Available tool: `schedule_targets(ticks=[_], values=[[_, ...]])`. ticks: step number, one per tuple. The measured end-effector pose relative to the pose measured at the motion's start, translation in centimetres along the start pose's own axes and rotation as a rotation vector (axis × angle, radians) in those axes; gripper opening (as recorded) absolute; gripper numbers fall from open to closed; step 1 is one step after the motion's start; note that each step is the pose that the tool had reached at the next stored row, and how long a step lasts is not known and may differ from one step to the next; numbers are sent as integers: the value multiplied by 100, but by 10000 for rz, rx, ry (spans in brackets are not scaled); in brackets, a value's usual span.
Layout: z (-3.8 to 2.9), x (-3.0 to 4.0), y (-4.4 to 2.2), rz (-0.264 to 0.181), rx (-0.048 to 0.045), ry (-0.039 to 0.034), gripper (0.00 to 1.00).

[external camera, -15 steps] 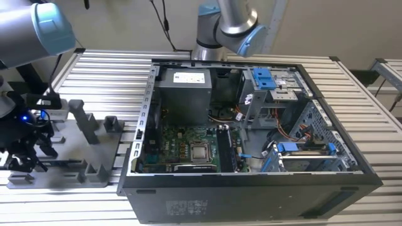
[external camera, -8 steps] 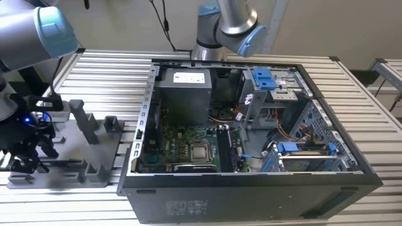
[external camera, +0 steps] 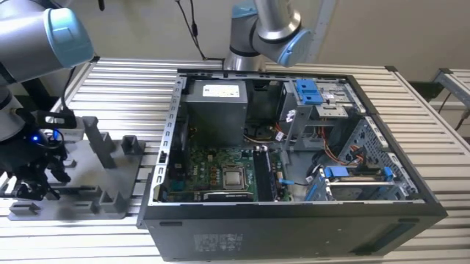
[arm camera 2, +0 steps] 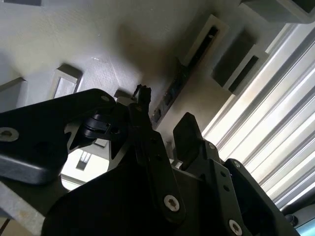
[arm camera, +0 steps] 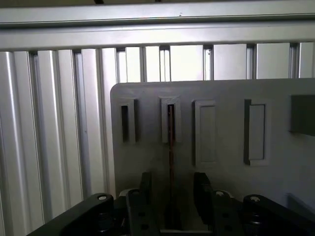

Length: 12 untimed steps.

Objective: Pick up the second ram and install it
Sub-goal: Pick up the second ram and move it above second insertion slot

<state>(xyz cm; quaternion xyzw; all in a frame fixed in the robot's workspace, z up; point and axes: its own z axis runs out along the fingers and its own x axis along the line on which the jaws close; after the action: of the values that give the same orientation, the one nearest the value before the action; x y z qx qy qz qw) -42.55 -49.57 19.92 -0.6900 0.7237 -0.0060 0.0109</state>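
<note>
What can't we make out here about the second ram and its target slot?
- Second ram: seen edge-on in the first wrist view, so its faces are hidden. Its near end is covered by the open gripper.
- Exterior view: the arm covers the slot of the grey tray beneath it.
- Memory slots on the motherboard: too small in the exterior view to tell which are filled.

The arm (external camera: 26, 36) is built of silver tubes with pale blue joint caps; the black gripper (arm camera: 173, 186) is studded with silver screws.
</note>
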Motion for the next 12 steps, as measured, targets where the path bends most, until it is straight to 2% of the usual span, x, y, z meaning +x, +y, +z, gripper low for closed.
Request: schedule_targets(ticks=[8,9,12], values=[[0,-4,0,1,0,0,46],[0,-4,1,1,0,0,39],[0,-5,1,1,0,0,39]])
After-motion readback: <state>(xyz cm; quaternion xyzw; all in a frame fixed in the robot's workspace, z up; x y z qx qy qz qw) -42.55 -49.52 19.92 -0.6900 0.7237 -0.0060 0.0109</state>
